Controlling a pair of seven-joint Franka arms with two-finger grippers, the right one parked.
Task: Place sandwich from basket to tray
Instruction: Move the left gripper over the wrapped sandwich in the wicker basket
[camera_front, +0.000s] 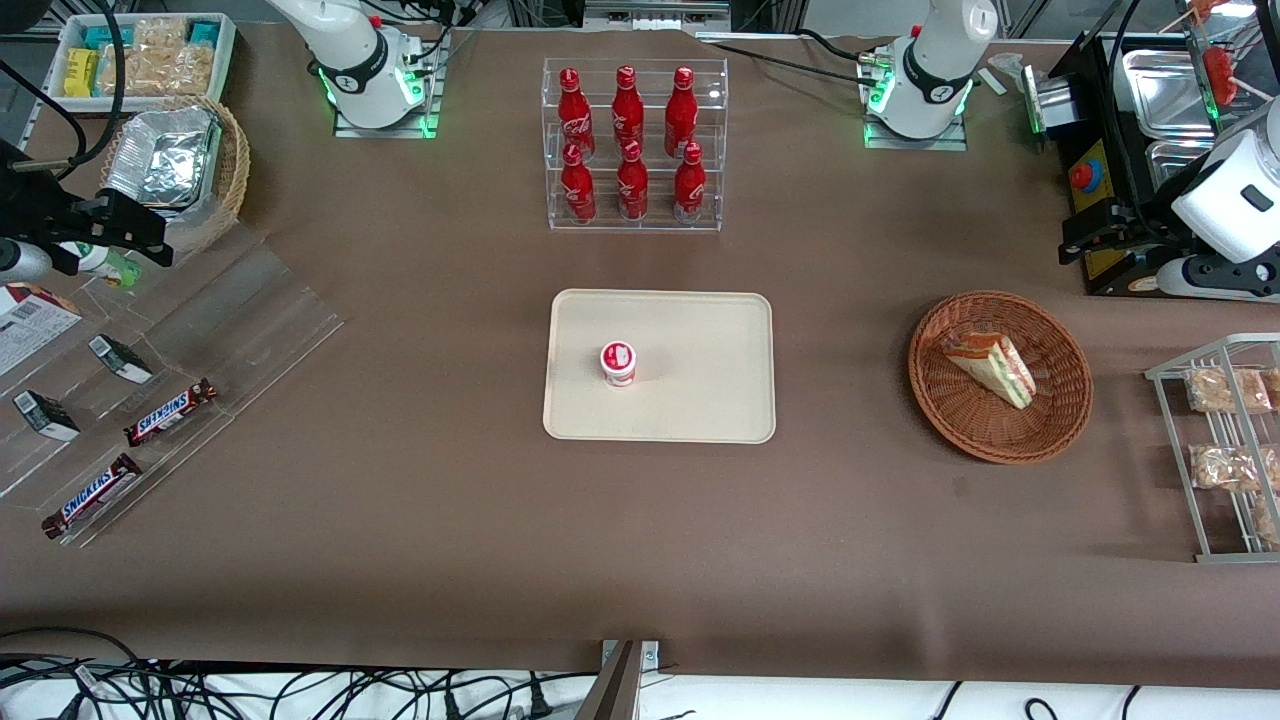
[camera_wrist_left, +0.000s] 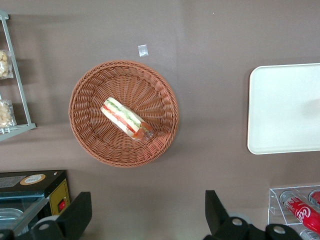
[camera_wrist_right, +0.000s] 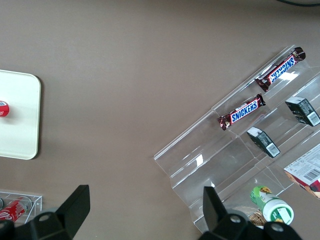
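The sandwich (camera_wrist_left: 126, 119) lies in the basket (camera_wrist_left: 90, 135) near the counter's working-arm end — the end effector (camera_wrist_left: 147, 212) hangs above, fingers apart, holding nothing.

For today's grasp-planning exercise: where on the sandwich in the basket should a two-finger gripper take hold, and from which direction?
Come straight down on the sandwich and pinch across its two flat bread faces, mid-length. It lies in the shallow basket, whose rim blocks side approaches. The gripper is open, apart from the basket.

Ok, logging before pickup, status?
Hand open, high above the table beside basket. Sandwich lies in basket, untouched. Tray holds small cup; room remains.
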